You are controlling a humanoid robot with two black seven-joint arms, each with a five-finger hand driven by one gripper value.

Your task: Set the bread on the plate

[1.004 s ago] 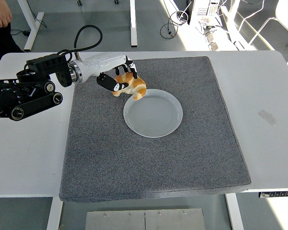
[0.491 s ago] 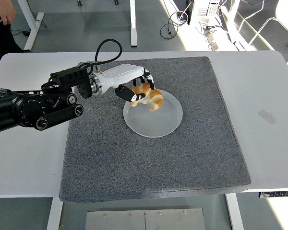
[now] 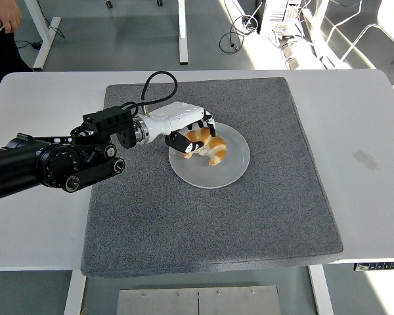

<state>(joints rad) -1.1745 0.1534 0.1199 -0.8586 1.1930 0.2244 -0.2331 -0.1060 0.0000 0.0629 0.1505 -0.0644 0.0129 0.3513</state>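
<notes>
The bread, a golden croissant (image 3: 210, 148), lies on the white plate (image 3: 226, 172) in its upper left part. The plate sits on the grey mat (image 3: 203, 216) in the middle of the table. My left hand (image 3: 194, 136), white with black fingertips, reaches in from the left and its fingers are still curled around the croissant's left end. The right arm is out of view.
The grey mat covers the centre of the white table (image 3: 371, 131). A person's hand and dark clothing (image 3: 1, 26) show at the top left behind the table. Table legs and cables stand on the floor beyond the far edge.
My left hand has carried the croissant to the right and down, from beside the plate's upper left rim to onto the plate. The arm has reached further in.
</notes>
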